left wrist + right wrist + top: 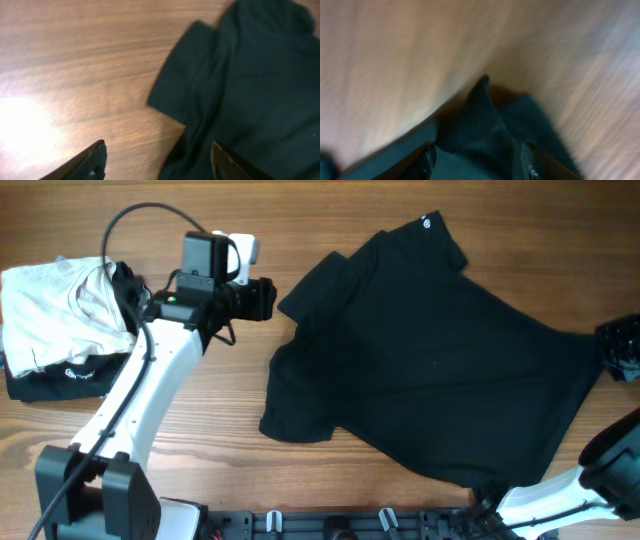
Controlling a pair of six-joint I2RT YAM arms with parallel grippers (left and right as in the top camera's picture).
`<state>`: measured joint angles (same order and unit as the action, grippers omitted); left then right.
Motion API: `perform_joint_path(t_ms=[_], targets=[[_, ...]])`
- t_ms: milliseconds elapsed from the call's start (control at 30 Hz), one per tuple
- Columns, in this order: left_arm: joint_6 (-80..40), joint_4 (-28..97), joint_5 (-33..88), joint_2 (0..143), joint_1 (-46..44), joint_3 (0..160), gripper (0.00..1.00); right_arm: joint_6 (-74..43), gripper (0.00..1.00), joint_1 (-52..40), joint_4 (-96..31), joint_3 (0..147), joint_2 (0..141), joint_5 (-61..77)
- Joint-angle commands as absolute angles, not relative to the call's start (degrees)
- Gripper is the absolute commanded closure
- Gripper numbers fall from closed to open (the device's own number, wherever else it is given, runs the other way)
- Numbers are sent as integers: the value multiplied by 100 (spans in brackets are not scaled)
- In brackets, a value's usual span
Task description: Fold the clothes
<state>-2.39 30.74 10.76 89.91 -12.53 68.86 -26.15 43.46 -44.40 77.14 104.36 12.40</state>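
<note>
**Desk:** Where does the black T-shirt point(440, 350) sit, and why there?

**Photographer:** It lies spread across the middle and right of the table point(230, 410), rumpled and set at an angle. One sleeve points towards the left arm and the far corner reaches the right one. Opened out like this, each arm can reach an edge of its own, which is what a fold calls for.

**Desk:** Left end effector point(159, 161)?

**Photographer:** It hovers just beside the near sleeve point(185, 75), fingers well parted, with nothing between them but bare wood and the shirt's edge. My guess is that it is lining up on that sleeve.

**Desk:** And the right end effector point(479, 161)?

**Photographer:** It is raised above the table at the shirt's far right corner. Its fingers stand apart on either side of a raised ridge of dark cloth. The wrist view is blurred, but the fabric looks loose rather than pinched, so I'd call the hold slack.

**Desk:** The pile on the left?

**Photographer:** That is a folded white garment point(45, 300) resting on a folded black garment with white lettering point(60, 378). Both sit well apart from the shirt, out of the working area.

**Desk:** Progress?

**Photographer:** Early, I'd judge. The shirt isn't yet squared or folded.
</note>
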Motion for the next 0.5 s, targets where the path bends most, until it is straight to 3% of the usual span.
perform_joint_path(t_ms=[0,100,200,333,367,400,467], targets=[[137,2836,1219,9564,-1553,6869,36,-2097,38,4086,-4779,7832,9629,2453],[349,2488,1223,10265,-1662,6869,33,-2156,36,3975,-5142,7832,9039,2082],[346,2294,1221,10702,-1706,6869,34,-2735,33,4014,-5214,7832,8801,722],[349,2357,1216,10759,-1704,6869,32,-3514,11,4213,-5151,7828,9061,-998],[346,2362,1219,10759,-1704,6869,31,-3498,10,4270,-5043,7828,9120,-985],[346,2377,1219,10759,-1704,6869,30,-3393,0,4320,-4899,7828,9174,-829],[346,2379,1219,10759,-1704,6869,28,-2086,0,4353,-4381,7826,9317,484]])
